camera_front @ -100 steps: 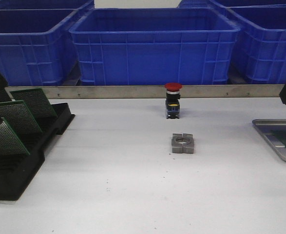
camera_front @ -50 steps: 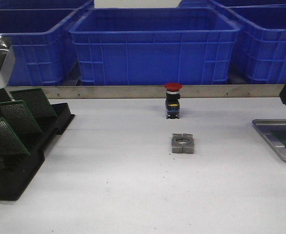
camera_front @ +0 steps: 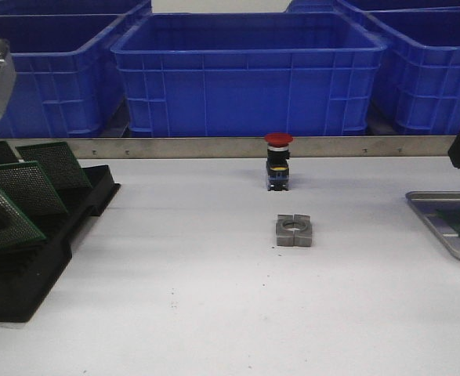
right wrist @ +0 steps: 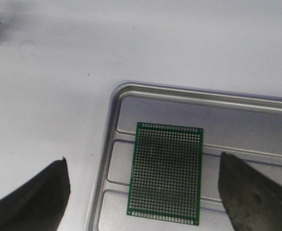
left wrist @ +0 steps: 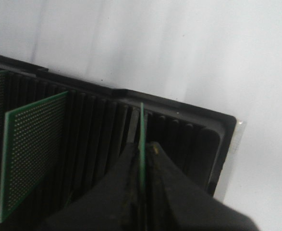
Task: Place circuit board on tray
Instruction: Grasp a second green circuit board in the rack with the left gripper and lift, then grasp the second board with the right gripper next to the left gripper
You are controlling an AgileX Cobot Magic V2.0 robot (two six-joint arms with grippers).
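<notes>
My left gripper (left wrist: 143, 148) is shut on the top edge of a green perforated circuit board (left wrist: 142, 120) that stands edge-on in the black slotted rack (left wrist: 189, 130). In the front view this is the nearest board (camera_front: 10, 223) in the rack (camera_front: 34, 274) at far left. My right gripper (right wrist: 145, 192) is open and hovers over the grey metal tray (right wrist: 116, 103). Another circuit board (right wrist: 167, 173) lies flat on the tray's ribbed floor between the fingers, untouched. The tray (camera_front: 437, 227) sits at the right edge of the front view.
At least three more boards (camera_front: 53, 164) lean in the rack; at least two also show in the left wrist view (left wrist: 32, 154). A red-capped push button (camera_front: 278, 160) and a grey metal block (camera_front: 294, 230) stand mid-table. Big blue crates (camera_front: 249, 70) line the back behind a metal rail.
My left arm has come in over the rack and then moved down. The nearest board in the rack has tilted. The right arm and the tray have not moved.
</notes>
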